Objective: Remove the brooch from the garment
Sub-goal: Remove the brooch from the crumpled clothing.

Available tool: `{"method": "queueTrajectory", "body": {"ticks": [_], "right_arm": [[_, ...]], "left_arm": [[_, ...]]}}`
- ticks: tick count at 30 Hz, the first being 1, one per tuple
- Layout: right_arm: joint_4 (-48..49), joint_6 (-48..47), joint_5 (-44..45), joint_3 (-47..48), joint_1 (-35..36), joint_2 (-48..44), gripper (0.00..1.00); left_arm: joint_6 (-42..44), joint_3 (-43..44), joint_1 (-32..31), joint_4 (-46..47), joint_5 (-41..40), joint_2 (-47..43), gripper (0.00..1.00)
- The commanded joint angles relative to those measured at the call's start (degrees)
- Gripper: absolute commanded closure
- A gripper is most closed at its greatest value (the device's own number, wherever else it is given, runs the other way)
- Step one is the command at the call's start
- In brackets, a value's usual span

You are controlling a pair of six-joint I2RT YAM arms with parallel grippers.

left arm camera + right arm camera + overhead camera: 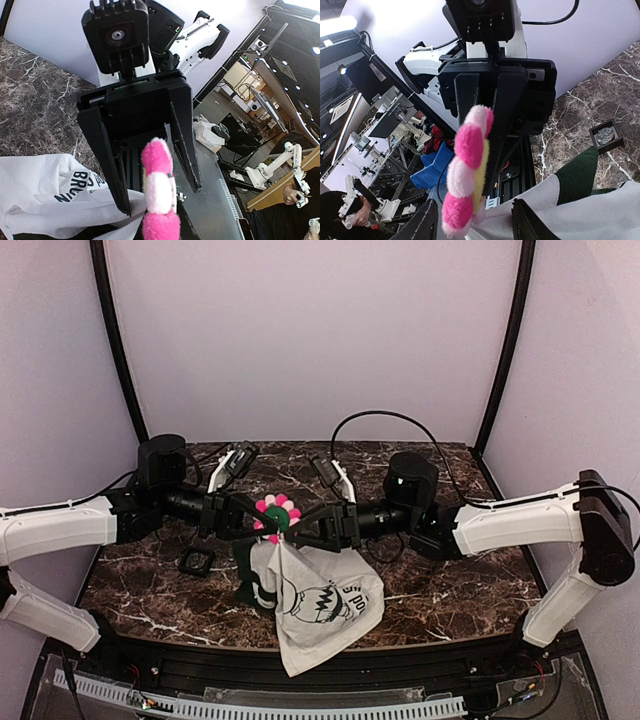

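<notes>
Dark marble table (430,580), lilac walls (320,340); brooch (277,511) up above the table, shirt (320,605) hanging beneath it; left gripper (260,525) clenched tight against the brooch, on what I can't tell; right gripper (294,530) spread open, fingers (422,224) straddling it.

The bench (430,580) was a dark brown marble slab veined in white. A small black square frame (196,560) lay flat on its left part, apart from everything else. To the right of the frame, the white garment (320,615) hung down across the near edge. Whether its lower folds rested on the bench could not be told.
</notes>
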Motion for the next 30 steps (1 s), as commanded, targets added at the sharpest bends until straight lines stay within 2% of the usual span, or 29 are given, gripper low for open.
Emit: {"method": "queueTrajectory", "body": {"ticks": [1, 14, 22, 30], "right_arm": [[-2.3, -2.5, 0.3, 3.1, 0.9, 1.0, 0.53], [-2.5, -1.5, 1.1, 4.5, 1.7, 3.4, 0.72], [-1.7, -0.1, 1.2, 4.3, 1.8, 4.3, 1.00], [-1.8, 1.1, 2.0, 3.6, 1.6, 4.5, 1.00]], "left_arm": [[-1.0, -0.5, 0.1, 2.9, 2.3, -0.2, 0.99], [-1.3, -0.5, 0.1, 3.2, 2.3, 0.0, 0.99], [-1.6, -0.6, 0.1, 3.7, 2.6, -0.1, 0.99], [-2.1, -0.7, 0.0, 4.5, 3.5, -0.3, 0.99]]}}
